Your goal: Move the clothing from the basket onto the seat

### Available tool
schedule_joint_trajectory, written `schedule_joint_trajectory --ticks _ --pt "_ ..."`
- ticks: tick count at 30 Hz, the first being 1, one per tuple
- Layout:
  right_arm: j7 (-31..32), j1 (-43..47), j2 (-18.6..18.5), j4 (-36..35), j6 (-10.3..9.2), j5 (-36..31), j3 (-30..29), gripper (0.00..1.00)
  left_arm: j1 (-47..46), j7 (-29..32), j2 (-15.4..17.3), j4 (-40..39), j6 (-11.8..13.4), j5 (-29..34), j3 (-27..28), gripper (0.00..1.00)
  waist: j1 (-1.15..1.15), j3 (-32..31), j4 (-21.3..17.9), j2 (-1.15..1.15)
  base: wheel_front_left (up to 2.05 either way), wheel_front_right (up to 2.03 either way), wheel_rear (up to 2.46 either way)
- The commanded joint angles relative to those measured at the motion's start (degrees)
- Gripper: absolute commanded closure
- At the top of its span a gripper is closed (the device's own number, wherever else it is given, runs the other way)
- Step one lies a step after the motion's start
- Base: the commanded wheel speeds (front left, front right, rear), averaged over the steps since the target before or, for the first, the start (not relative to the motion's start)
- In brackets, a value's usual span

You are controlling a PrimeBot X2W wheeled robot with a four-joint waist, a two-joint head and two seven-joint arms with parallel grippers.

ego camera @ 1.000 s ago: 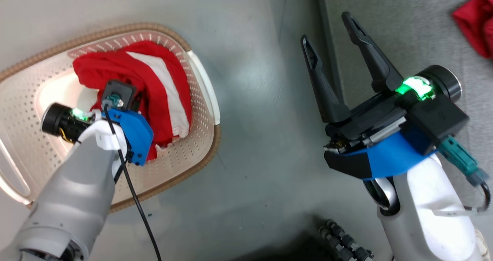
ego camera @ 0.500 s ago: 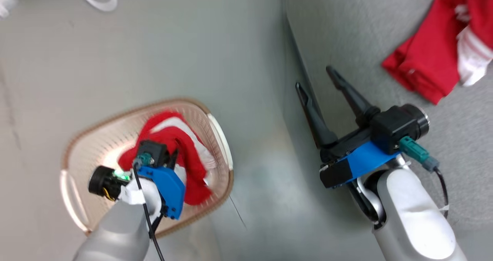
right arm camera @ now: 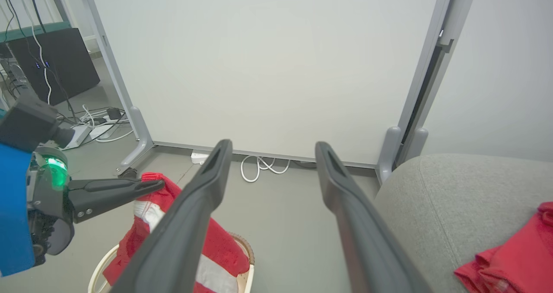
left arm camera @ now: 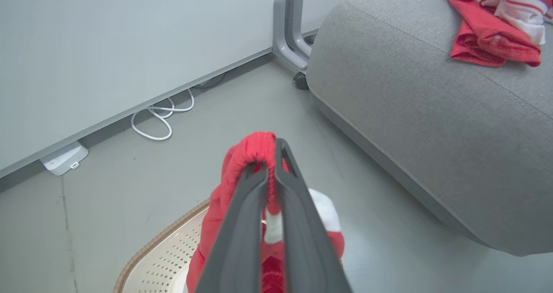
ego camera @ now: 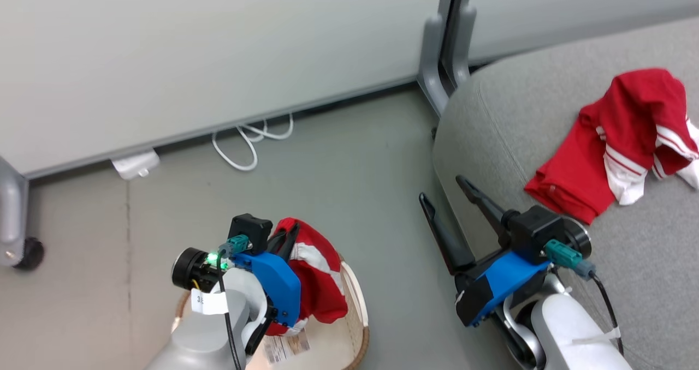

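Two red garments sit apart: the first garment [ego camera: 573, 173] lies on the seat [ego camera: 491, 119], well away from the basket [ego camera: 361, 326]. The second garment [ego camera: 322, 288] hangs just above the basket, pinched in our left gripper [left arm camera: 268, 157]. Our right gripper [ego camera: 442, 188] is spread wide beside the basket.

Perforated plastic basket [left arm camera: 169, 258]; woven cloth seat [left arm camera: 410, 111]

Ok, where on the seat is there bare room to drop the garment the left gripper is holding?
The seat is bare from its rounded corner by the grey post down to the right gripper, left of the red garment lying on it. The front strip nearer the robot is bare too. Crowded: the right side, under that garment.
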Motion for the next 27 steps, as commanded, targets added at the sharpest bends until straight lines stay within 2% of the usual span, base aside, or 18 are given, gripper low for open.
schedule_joint_trajectory --ticks 1,8,18,27 --pt "0.24 1.57 -0.26 0.20 0.01 0.72 0.23 0.00 0.44 -0.38 0.25 -1.06 -0.04 -0.62 -0.22 1.00 0.02 -5.61 2.77 -0.01 0.00 0.00 0.00" --pt "1.16 3.85 -0.25 -0.06 0.01 1.47 0.42 0.00 -3.12 -0.29 1.05 -6.07 -0.04 -2.36 -1.39 1.00 0.02 -9.06 4.43 -0.01 0.00 0.00 0.00" --pt "1.68 3.93 -0.18 0.20 0.01 2.18 1.36 0.00 -7.70 1.67 2.02 -12.77 -0.05 -4.43 -1.25 1.00 0.02 -11.10 4.44 -0.01 0.00 0.00 0.00" --pt "1.66 4.22 -0.08 0.41 0.01 2.49 2.26 0.00 -7.02 3.87 2.35 -16.95 1.01 -5.87 -0.80 1.00 0.02 -11.51 3.86 -0.01 0.00 0.00 0.00"
